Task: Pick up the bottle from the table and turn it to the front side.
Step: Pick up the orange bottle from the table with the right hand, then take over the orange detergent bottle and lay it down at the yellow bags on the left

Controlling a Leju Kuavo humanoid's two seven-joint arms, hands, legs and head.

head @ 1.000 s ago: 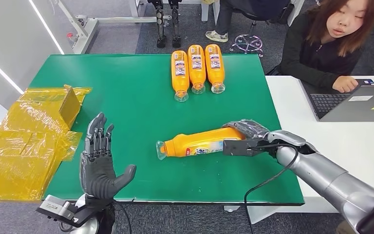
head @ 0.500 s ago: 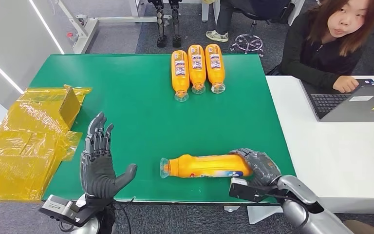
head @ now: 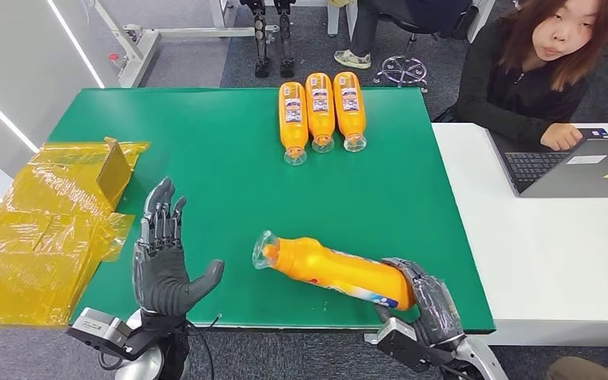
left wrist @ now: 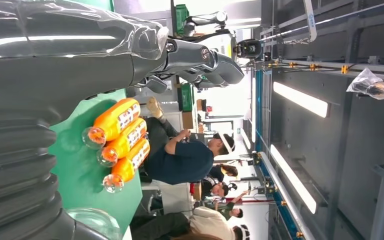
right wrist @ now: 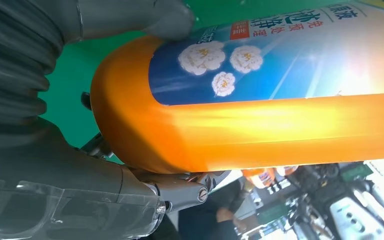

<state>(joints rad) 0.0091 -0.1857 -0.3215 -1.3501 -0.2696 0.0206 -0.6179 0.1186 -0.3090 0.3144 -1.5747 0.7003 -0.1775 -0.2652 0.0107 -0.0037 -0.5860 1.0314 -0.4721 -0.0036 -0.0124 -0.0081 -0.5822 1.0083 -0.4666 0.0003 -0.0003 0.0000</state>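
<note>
An orange bottle point(head: 328, 269) with a clear cap is gripped at its base by my right hand point(head: 427, 305) near the table's front edge. It is lifted and tilted, cap end pointing up and to the left. The right wrist view shows the bottle point(right wrist: 260, 125) close up, its blue flowered label facing the camera and my right hand point(right wrist: 130, 20) wrapped around its base. My left hand point(head: 162, 257) stands upright at the front left with fingers spread and nothing in it; in its own wrist view the left hand point(left wrist: 195, 55) is held up above the table.
Three more orange bottles point(head: 320, 111) lie side by side at the back of the green table point(head: 206, 158). A cardboard box wrapped in yellow tape lies at the left. A person point(head: 538, 71) sits at a white desk with a laptop point(head: 582, 166) on the right.
My right hand has pulled back toward the front edge and lifted the bottle off the table, tilting its cap end upward. The left hand has barely moved.
</note>
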